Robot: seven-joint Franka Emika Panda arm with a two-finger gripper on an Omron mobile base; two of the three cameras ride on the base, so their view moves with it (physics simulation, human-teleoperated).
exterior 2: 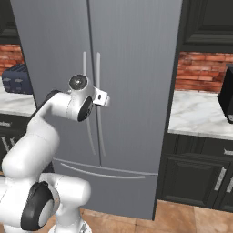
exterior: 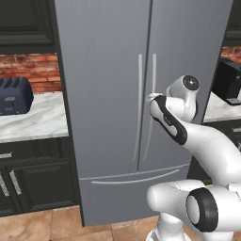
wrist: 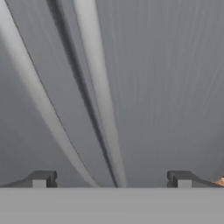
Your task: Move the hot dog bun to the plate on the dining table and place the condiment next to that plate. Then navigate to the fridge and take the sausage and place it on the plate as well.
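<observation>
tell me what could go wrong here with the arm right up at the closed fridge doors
1. The open gripper sits close to the fridge with both door handles between its fingertips, the right door handle and the left door handle. Closing now might catch both or pinch the seam.
2. The doors are shut, so the sausage cannot be reached until one swings open, and the arm stands in that swing path.

Grey steel fridge (exterior: 113,94) upright, doors shut

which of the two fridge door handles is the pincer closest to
The right door's handle, just right of the centre seam on the fridge. The open pincer sits at it; the left door's handle lies beyond the seam.
</observation>
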